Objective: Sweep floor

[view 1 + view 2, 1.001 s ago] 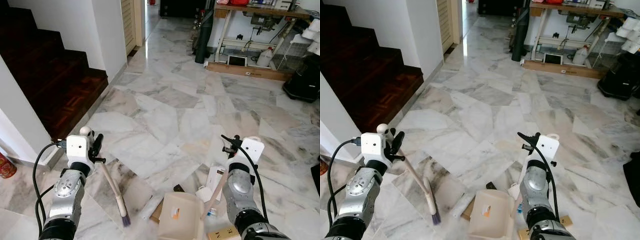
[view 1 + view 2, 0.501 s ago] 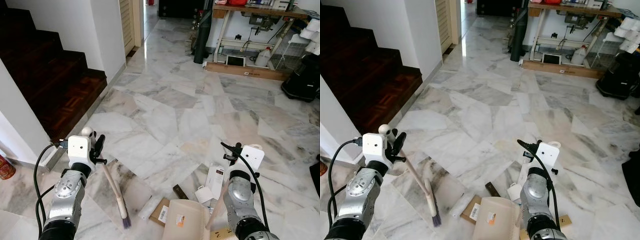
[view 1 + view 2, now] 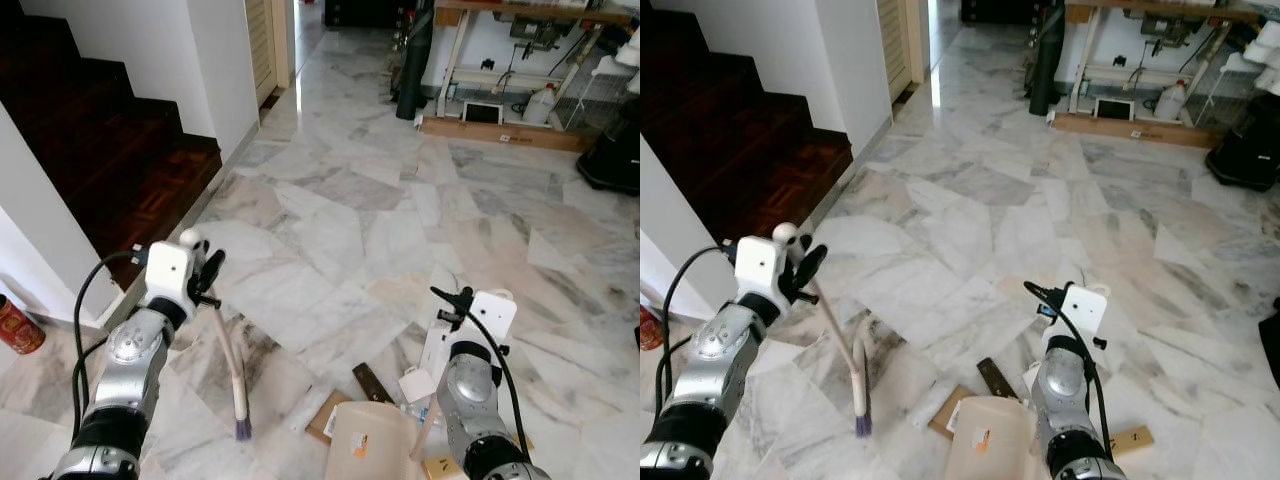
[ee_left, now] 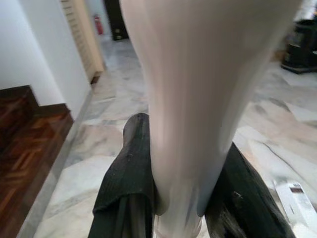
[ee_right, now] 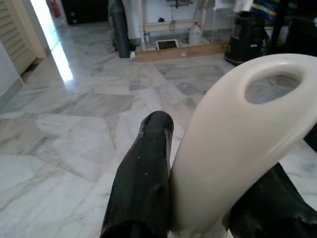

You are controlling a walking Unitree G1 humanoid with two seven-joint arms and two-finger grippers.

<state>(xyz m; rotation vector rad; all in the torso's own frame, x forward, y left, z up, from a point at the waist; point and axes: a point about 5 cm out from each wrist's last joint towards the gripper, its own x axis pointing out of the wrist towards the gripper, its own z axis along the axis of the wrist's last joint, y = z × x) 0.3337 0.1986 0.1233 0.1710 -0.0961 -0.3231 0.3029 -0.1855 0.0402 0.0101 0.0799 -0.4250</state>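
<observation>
My left gripper [image 3: 207, 279] is shut on the cream handle of a hand brush [image 3: 230, 355]. The brush slants down to purple-grey bristles [image 3: 241, 430] that touch the marble floor. In the left wrist view the handle [image 4: 193, 99] sits between both black fingers [image 4: 128, 173]. My right gripper [image 3: 452, 302] is shut on the looped handle [image 5: 233, 148] of a cream dustpan [image 3: 365, 450], which rests low on the floor in front of me. Litter lies just beyond the pan: a white carton [image 3: 437, 345], a dark strip [image 3: 368, 382], brown cardboard [image 3: 322, 420] and a white paper scrap [image 3: 416, 384].
Dark wooden stairs [image 3: 110, 160] and a white wall [image 3: 40, 230] stand to the left, with a red can [image 3: 18, 325] at the wall's foot. Ahead, open marble floor [image 3: 340, 200] runs to a workbench [image 3: 520, 70] and a black roll [image 3: 413, 60]. A black object [image 3: 615, 150] sits far right.
The whole view has shifted a little. My left gripper and the brush sit slightly higher and further right. The dustpan has slid back towards me, uncovering more of the cardboard and dark strip.
</observation>
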